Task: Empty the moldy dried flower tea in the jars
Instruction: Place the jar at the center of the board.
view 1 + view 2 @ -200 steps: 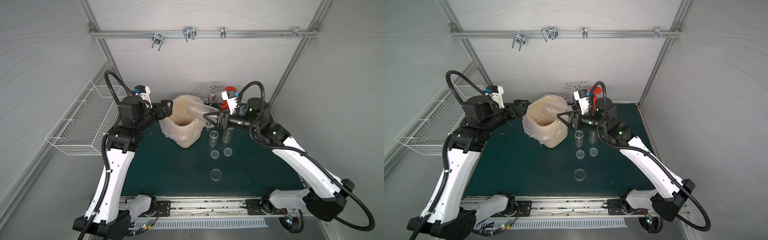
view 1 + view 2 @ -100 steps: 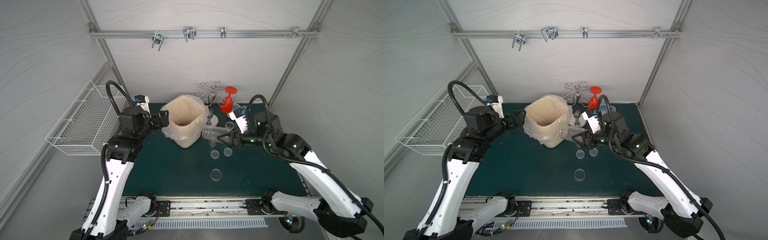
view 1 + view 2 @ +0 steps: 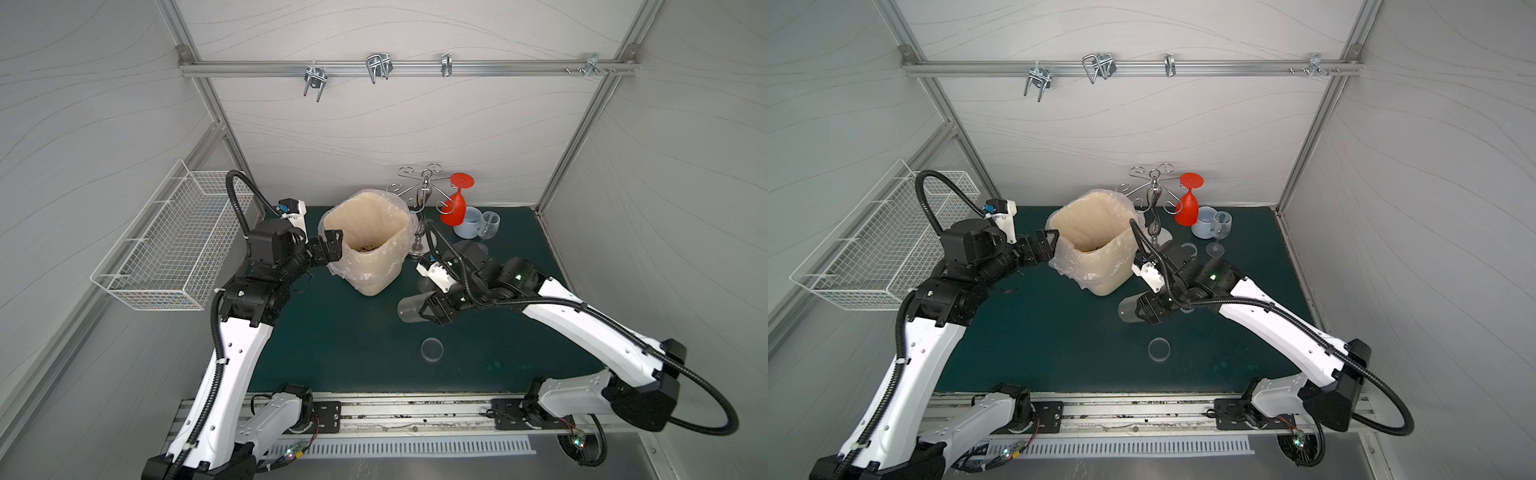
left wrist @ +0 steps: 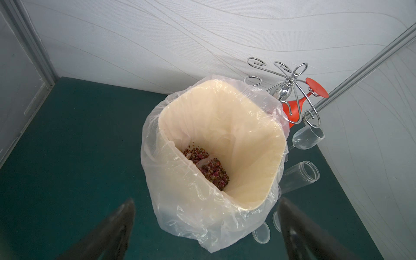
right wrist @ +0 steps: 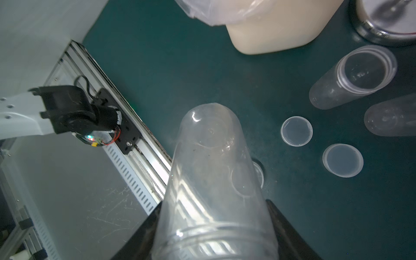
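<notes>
My right gripper is shut on a clear lidless jar, held on its side above the green mat. It looks empty, and it shows in both top views. Two more open jars stand by the bin. Moldy dried flower tea lies at the bottom of the bag-lined beige bin. My left gripper is open, holding nothing, beside the bin's left rim.
Two round lids lie near the jars and a third lid lies nearer the front. At the back stand a metal glass rack, a red glass, a pale blue mug and a wine glass. A wire basket hangs on the left wall.
My right arm has drawn the jar back from over the bin's mouth to a spot low over the mat, right of the bin. The left gripper has stayed open by the rim.
</notes>
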`<state>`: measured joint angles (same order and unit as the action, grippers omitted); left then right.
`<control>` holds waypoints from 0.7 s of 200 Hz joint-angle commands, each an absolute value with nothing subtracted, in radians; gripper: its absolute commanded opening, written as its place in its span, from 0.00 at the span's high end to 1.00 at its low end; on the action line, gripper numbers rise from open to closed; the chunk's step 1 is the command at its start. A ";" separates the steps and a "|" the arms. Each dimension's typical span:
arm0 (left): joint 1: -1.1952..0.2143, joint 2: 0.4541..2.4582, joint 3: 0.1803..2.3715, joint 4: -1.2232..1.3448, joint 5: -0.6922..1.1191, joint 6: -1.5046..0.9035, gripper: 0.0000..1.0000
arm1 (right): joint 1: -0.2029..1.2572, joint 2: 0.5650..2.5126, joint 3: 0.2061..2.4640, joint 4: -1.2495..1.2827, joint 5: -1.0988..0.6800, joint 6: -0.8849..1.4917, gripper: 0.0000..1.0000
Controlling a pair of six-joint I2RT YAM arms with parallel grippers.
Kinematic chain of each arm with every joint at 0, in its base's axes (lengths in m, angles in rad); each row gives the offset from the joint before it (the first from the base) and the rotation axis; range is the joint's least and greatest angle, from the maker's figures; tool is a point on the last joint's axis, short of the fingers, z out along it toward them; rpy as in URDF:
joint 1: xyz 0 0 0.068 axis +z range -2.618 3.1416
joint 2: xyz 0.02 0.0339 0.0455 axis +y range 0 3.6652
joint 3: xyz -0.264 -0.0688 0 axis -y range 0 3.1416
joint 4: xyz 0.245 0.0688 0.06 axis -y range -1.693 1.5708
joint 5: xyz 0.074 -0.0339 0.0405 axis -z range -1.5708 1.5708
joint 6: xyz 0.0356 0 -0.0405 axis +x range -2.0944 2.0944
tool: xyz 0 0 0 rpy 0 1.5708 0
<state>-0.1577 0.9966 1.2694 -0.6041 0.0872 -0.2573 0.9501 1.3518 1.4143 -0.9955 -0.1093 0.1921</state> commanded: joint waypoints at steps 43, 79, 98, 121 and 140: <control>-0.157 0.998 1.275 -0.538 0.105 -0.241 0.01 | 1.015 1.476 1.483 -1.095 -0.008 0.114 0.77; -0.156 1.015 1.294 -0.545 0.102 -0.237 0.01 | 1.055 1.527 1.510 -1.108 0.004 0.094 0.77; -0.156 1.012 1.290 -0.548 0.093 -0.234 0.01 | 1.080 1.548 1.526 -1.122 0.018 0.081 0.76; -0.157 1.007 1.287 -0.562 0.080 -0.227 0.01 | 1.099 1.581 1.545 -1.148 0.034 0.065 0.76; -0.157 1.002 1.280 -0.565 0.075 -0.222 0.01 | 1.110 1.610 1.561 -1.169 0.047 0.056 0.76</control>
<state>-0.1577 1.0161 1.2694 -0.5854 0.0864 -0.2413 1.0935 1.5723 1.5257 -1.0981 0.0177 0.0967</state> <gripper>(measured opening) 0.989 0.628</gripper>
